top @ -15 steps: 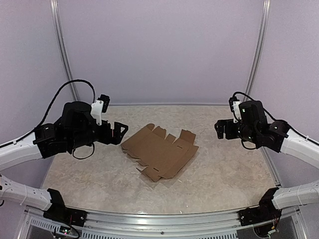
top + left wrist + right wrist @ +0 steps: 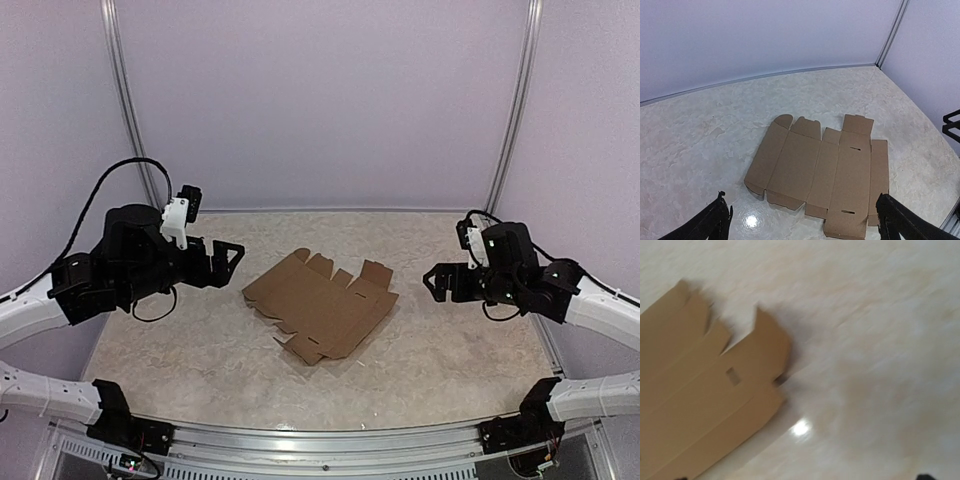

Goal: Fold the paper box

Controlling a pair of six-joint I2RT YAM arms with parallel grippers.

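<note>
Left pincer (image 2: 228, 264) farther left than before, right pincer (image 2: 430, 283) lower, both wide open, empty; brown paper box (image 2: 320, 305) flat, unfolded.

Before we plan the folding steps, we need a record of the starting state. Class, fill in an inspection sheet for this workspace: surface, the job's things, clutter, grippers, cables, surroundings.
Surface: table top, pale, marbled, glossy.
Job's things: paper box, a brown die-cut sheet lying flat and unfolded near the middle, flaps spread.
Clutter: nothing seen.
Grippers: left gripper open, empty, to the left of the sheet and apart from it; right gripper open, empty, to the right of the sheet and apart from it.
Cables: black cable looping above the left arm; shorter cable at the right wrist.
Surroundings: plain pale walls, metal posts in the corners, metal rail at the near edge.
</note>
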